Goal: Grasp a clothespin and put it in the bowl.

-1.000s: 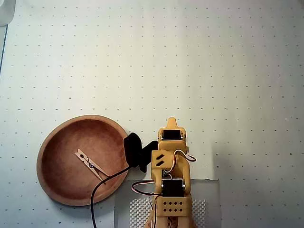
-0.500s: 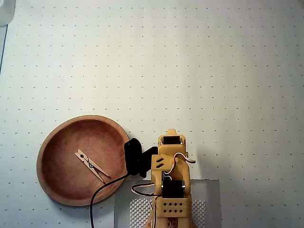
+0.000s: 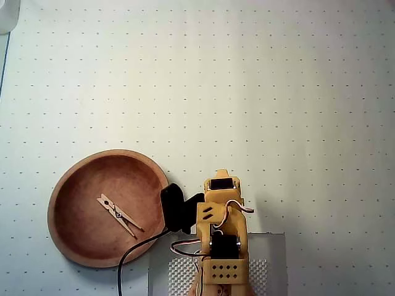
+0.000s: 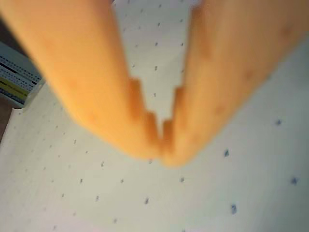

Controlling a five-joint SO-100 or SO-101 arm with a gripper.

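Note:
The light-tan wooden clothespin (image 3: 119,215) lies flat inside the reddish-brown wooden bowl (image 3: 69,243) at the lower left of the overhead view. My orange arm is folded back near the bottom centre, right of the bowl, with the gripper (image 3: 222,174) over bare mat, apart from the bowl. In the wrist view the two orange fingers meet at their tips, so the gripper (image 4: 161,145) is shut with nothing between them, above the white dotted mat.
A white dotted mat (image 3: 247,92) covers the table. The arm's base sits on a grey meshed plate (image 3: 271,259) at the bottom edge. A black cable (image 3: 133,253) runs past the bowl's rim. A labelled box edge (image 4: 14,82) shows at the wrist view's left.
The arm has drawn back toward its base, with the gripper tip moving down the overhead view by a small amount. The clothespin stays still in the bowl.

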